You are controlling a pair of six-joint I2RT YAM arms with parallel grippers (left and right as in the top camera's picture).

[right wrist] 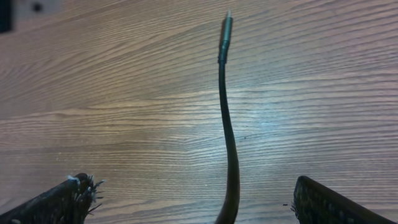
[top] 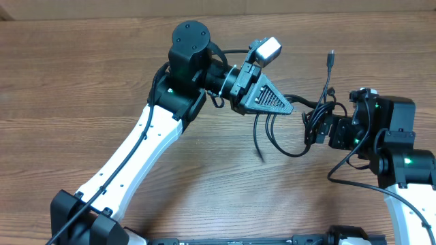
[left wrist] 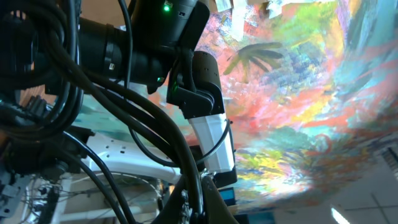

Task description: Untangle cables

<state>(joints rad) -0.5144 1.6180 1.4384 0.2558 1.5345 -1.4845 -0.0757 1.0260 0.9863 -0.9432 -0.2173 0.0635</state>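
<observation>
The thin black cables (top: 317,109) form a small tangle between my two grippers, above the wooden table (top: 82,75). Loose loops hang below it, and one plug end (top: 330,58) points to the far side. My left gripper (top: 291,109) is shut on a strand of the cables; in the left wrist view its jaws (left wrist: 200,200) pinch a black cord (left wrist: 196,184). My right gripper (top: 315,128) sits at the right of the tangle. In the right wrist view its fingers (right wrist: 193,190) are wide apart, and one cable (right wrist: 229,143) runs between them without touching, ending in a plug (right wrist: 226,31).
The left wrist camera tilts upward and shows the right arm (left wrist: 155,43), its thick wires (left wrist: 56,93) and a colourful painted surface (left wrist: 298,93). Bare wood (right wrist: 124,93) lies under the right gripper.
</observation>
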